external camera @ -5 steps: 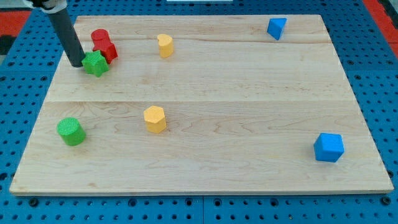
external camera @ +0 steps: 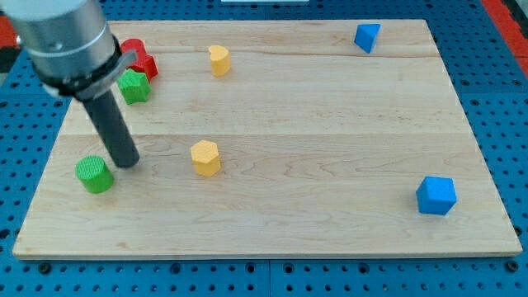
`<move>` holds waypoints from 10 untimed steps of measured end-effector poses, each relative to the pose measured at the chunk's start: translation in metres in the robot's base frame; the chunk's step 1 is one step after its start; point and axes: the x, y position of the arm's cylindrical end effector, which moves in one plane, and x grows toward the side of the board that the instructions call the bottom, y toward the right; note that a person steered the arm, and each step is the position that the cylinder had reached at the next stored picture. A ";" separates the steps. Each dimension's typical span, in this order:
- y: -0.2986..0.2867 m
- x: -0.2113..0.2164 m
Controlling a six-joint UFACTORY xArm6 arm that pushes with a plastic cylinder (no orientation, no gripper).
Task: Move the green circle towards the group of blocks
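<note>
Green circle (external camera: 94, 174) lies near the lower left corner of the wooden board (external camera: 330, 165), flat on its base. My tip (external camera: 126, 162) stands just beside it, on its upper right side; whether the two touch cannot be told from this view. The rod (external camera: 111, 128) rises from there towards the view's top left into a grey cylindrical housing (external camera: 64, 41). The rod is a plain pusher and grasps nothing.

The group of blocks sits towards the board's top left corner: a green star-shaped block (external camera: 134, 86) with a red block (external camera: 140, 58) touching it at its upper right; a second red piece behind cannot be told apart with certainty. The green circle is well apart from this group, below it.

A yellow hexagonal block (external camera: 205, 157) lies to the right of my tip, near the board's middle. A yellow heart-shaped block (external camera: 219, 60) lies near the top edge. A blue triangular block (external camera: 367, 37) sits at the top right and a blue cube (external camera: 436, 195) at the lower right. The board rests on a blue perforated table (external camera: 495, 99).
</note>
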 end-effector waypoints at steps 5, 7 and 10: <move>-0.047 0.011; -0.068 0.010; -0.066 -0.055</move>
